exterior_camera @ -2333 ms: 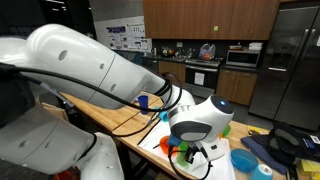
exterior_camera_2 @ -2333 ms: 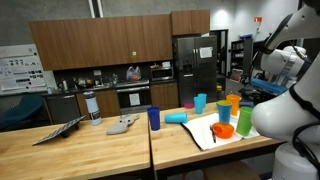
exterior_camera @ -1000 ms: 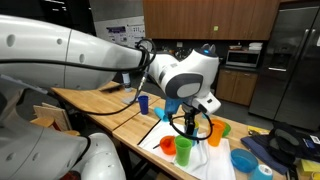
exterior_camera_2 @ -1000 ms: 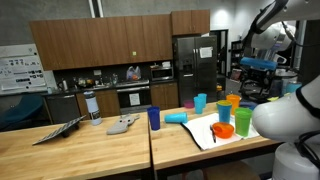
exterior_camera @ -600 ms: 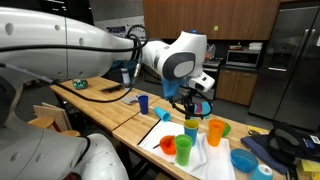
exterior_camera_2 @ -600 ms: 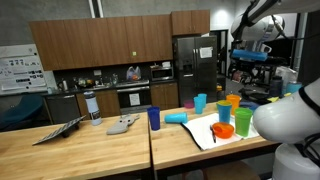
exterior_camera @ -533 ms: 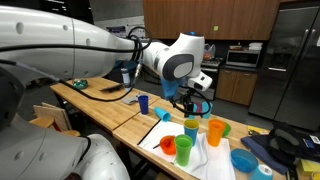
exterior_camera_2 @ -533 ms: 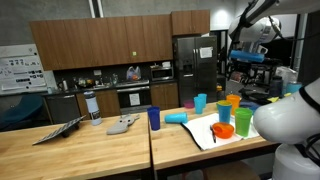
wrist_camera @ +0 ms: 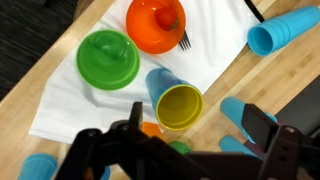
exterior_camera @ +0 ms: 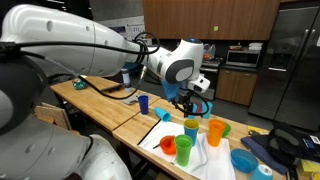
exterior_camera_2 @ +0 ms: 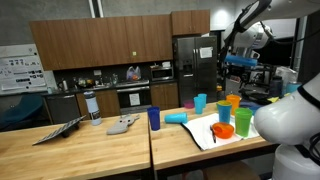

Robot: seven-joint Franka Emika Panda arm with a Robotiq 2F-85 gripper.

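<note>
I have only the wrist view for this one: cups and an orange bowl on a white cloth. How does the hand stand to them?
Observer: The hand hangs in the air well above the yellow cup, touching nothing.
Operator: Is there anything off the cloth that I miss?
Observer: A dark blue cup stands upright on the bare wooden table, apart from the group.
Operator: And behind the table?
Observer: A kitchen wall with a dark fridge.
</note>
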